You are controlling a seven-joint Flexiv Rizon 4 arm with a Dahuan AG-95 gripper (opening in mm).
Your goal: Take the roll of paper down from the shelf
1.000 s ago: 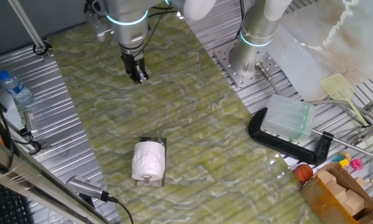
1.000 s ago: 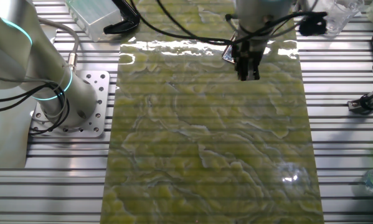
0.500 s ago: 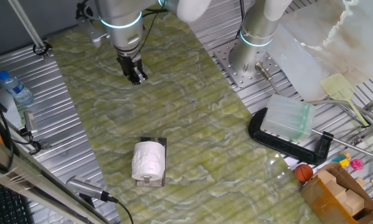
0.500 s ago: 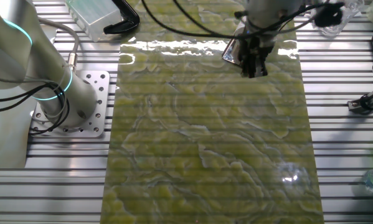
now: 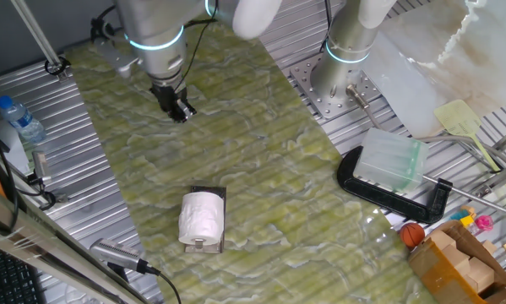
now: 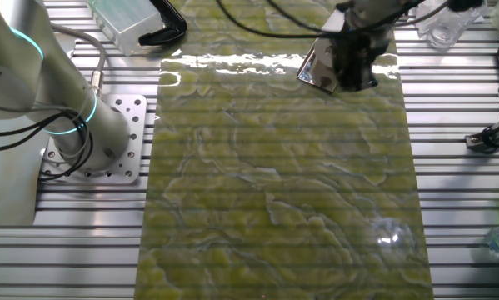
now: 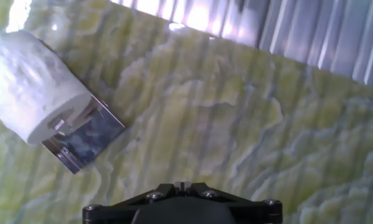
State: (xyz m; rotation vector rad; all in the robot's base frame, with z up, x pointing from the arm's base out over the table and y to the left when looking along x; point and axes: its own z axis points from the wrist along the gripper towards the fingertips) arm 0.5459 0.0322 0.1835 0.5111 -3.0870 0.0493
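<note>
The white roll of paper (image 5: pixel 201 217) lies on the shiny metal shelf (image 5: pixel 210 193), on the green mat near the front. My gripper (image 5: pixel 178 109) hangs above the mat, far behind the roll, with its fingers together and nothing in them. In the hand view the roll (image 7: pixel 33 84) is at the upper left, with the shelf (image 7: pixel 86 137) jutting out beneath it; only the gripper's black base shows at the bottom edge. In the other fixed view my gripper (image 6: pixel 354 80) hides the roll, and only a corner of the shelf (image 6: pixel 314 70) shows.
A clear ribbed plastic box (image 5: pixel 391 160) sits on a black C-clamp (image 5: pixel 394 199) to the right. A second arm's base (image 5: pixel 344 52) stands at the back. A water bottle (image 5: pixel 21 118) lies at the left. A cardboard box (image 5: pixel 459 262) is at the front right.
My gripper has moved left in one fixed view and right in the other, still shut. The roll and the shelf have not moved.
</note>
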